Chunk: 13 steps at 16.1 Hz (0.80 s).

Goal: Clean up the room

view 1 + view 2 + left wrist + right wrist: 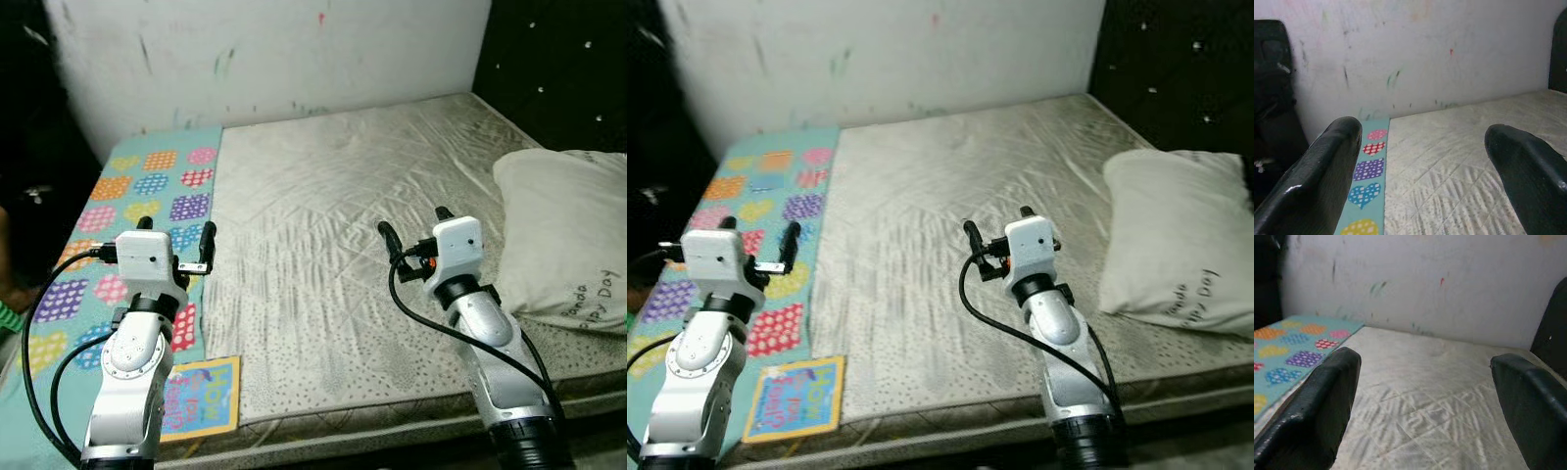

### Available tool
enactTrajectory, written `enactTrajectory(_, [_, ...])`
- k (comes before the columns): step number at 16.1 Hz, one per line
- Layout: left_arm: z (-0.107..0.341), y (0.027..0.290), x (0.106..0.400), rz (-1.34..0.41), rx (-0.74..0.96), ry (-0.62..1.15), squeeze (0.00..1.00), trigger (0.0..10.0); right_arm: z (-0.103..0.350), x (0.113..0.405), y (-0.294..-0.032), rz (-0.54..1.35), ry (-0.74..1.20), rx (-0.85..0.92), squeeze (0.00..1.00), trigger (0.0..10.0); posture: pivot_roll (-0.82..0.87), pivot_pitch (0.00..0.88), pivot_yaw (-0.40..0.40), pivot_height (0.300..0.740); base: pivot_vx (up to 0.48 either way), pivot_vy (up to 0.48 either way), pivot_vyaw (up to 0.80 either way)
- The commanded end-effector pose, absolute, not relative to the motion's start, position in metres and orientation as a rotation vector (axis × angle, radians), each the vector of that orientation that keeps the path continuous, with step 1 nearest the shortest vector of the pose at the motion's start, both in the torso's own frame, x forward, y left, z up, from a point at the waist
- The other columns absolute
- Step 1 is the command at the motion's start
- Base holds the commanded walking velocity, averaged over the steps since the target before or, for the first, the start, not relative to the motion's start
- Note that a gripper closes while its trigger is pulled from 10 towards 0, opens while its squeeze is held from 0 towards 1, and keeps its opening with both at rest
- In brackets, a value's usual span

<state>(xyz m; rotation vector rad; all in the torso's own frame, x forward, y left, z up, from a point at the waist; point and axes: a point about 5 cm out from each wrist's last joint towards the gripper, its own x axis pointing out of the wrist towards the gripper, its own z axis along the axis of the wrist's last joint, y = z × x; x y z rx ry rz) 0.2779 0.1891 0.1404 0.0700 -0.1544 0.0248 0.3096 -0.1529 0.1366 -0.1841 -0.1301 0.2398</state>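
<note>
Both end effectors are wide open and empty: the left end effector (pixel 176 231) above the teal heart-patterned sheet (pixel 147 196), the right end effector (pixel 411 225) above the bare grey mattress (pixel 323 196). Target the colourful children's book (pixel 201 397) at the bed's near edge; approach it with your left arm, low and flat.

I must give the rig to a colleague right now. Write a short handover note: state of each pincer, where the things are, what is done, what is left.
Left pincer: open, holding nothing, raised over the edge of the heart-patterned sheet.
Right pincer: open, holding nothing, raised over the bare mattress.
Things: a children's book lies at the near edge of the bed, partly on the sheet. A white pillow lies on the robot's right side of the mattress.
Done: nothing visibly grasped.
Left: probably pick up the book, which is nearest to the left pincer, then tidy the pillow and sheet.
</note>
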Motion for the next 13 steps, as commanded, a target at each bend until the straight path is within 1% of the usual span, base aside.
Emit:
enactTrajectory(1, [0.139, 0.194, 0.277, 0.060, 0.067, -0.157, 0.00, 10.0, 0.139, 0.312, -0.148, 0.275, -0.138, -0.191, 0.00, 10.0, -0.18, 0.000, 0.047, 0.740, 0.000, 0.000, 0.00])
enactTrajectory(4, [0.138, 0.188, 0.276, 0.066, 0.048, -0.178, 0.00, 10.0, 0.141, 0.317, -0.147, 0.309, -0.140, -0.207, 0.00, 10.0, -0.16, 0.000, 0.010, 0.740, 0.000, 0.000, 0.00])
enactTrajectory(7, [0.136, 0.188, 0.274, 0.070, 0.042, -0.175, 0.00, 10.0, 0.146, 0.322, -0.142, 0.323, -0.160, -0.204, 0.00, 10.0, -0.15, 0.000, 0.000, 0.740, 0.000, 0.000, 0.00])
enactTrajectory(9, [0.136, 0.188, 0.274, 0.078, 0.047, -0.177, 0.00, 10.0, 0.147, 0.322, -0.142, 0.322, -0.173, -0.196, 0.00, 10.0, -0.15, 0.000, 0.010, 0.740, 0.000, 0.000, 0.00])
enactTrajectory(12, [0.136, 0.183, 0.282, 0.033, 0.068, -0.174, 0.00, 10.0, 0.146, 0.320, -0.147, 0.269, -0.185, -0.175, 0.00, 10.0, -0.19, 0.000, 0.080, 0.740, 0.000, 0.000, 0.00])
enactTrajectory(13, [0.137, 0.181, 0.283, 0.024, 0.070, -0.174, 0.00, 10.0, 0.146, 0.320, -0.148, 0.258, -0.188, -0.170, 0.00, 10.0, -0.20, 0.000, 0.086, 0.740, 0.000, 0.000, 0.00])
